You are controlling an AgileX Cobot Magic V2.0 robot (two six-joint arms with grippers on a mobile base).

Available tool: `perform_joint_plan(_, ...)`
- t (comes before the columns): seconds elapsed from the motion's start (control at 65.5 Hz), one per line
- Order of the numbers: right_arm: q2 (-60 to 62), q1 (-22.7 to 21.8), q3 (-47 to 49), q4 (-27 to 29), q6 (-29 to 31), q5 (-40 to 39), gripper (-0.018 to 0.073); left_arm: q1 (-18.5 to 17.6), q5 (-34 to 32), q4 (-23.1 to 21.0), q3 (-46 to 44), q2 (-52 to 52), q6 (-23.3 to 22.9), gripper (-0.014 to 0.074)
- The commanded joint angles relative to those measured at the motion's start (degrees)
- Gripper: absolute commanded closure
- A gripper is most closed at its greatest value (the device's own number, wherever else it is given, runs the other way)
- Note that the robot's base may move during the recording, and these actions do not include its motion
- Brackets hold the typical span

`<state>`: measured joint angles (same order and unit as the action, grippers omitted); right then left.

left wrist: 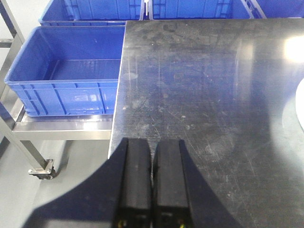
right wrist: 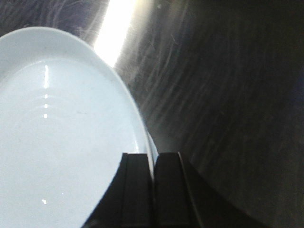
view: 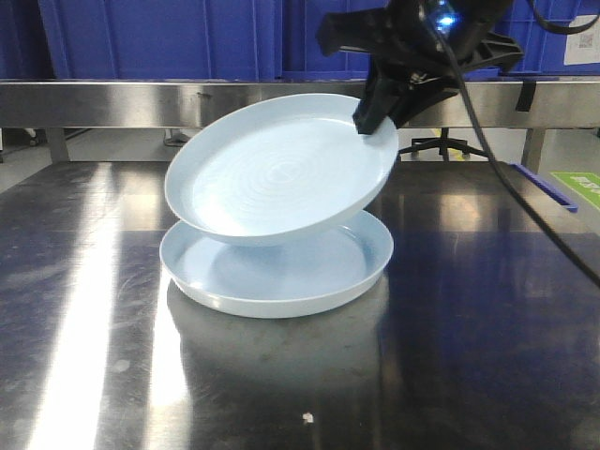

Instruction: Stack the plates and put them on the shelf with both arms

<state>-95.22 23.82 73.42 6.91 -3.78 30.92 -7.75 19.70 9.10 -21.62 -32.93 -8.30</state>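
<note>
Two pale blue-white plates are in the front view. The lower plate (view: 281,277) lies flat on the dark tabletop. The upper plate (view: 281,169) is tilted, its left edge low over the lower plate, its right rim raised. My right gripper (view: 377,122) is shut on that raised rim; in the right wrist view the rim of the upper plate (right wrist: 61,142) runs between the jaws of the right gripper (right wrist: 153,159). My left gripper (left wrist: 152,147) is shut and empty over the table's left edge. A sliver of a plate (left wrist: 297,114) shows at the right. The steel shelf rail (view: 141,98) runs behind.
Blue plastic crates (view: 159,37) stand on the shelf behind the table. Another blue crate (left wrist: 66,76) sits on a lower steel frame left of the tabletop (left wrist: 204,85). A black cable (view: 525,206) hangs from the right arm across the table's right side.
</note>
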Motion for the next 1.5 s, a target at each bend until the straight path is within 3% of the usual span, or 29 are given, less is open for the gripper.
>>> perform_joint_plan(0.0,1.69,0.21,2.75,0.4,0.28,-2.2,0.0508,-0.46,-4.51,0.15,-1.53,-0.16,-0.24,0.0508)
perform_joint_plan(0.916,-1.74,0.64,2.57,1.34,0.28,0.95,0.0503,-0.46,-4.51,0.15,-1.53,-0.16,-0.24,0.0508)
perform_joint_plan(1.008,-2.37,1.01,2.57,1.34,0.28,1.47,0.0433,-0.46,-4.51,0.15,-1.53,-0.16,-0.24,0.0508)
perform_joint_plan(1.145,-2.9,1.38,2.57,1.34,0.28,1.26,0.018,-0.46,-4.51,0.15,-1.53,-0.16,-0.24,0.0508)
perform_joint_plan(1.222,-2.95,1.38,2.57,1.34,0.28,1.14,0.0084,-0.46,-4.51,0.15,-1.53,-0.16,-0.24,0.0508)
perform_joint_plan(1.481,-2.95,1.38,2.57,1.28,0.28,2.82,0.0083,-0.46,-4.51,0.15,-1.53,-0.16,-0.24,0.0508)
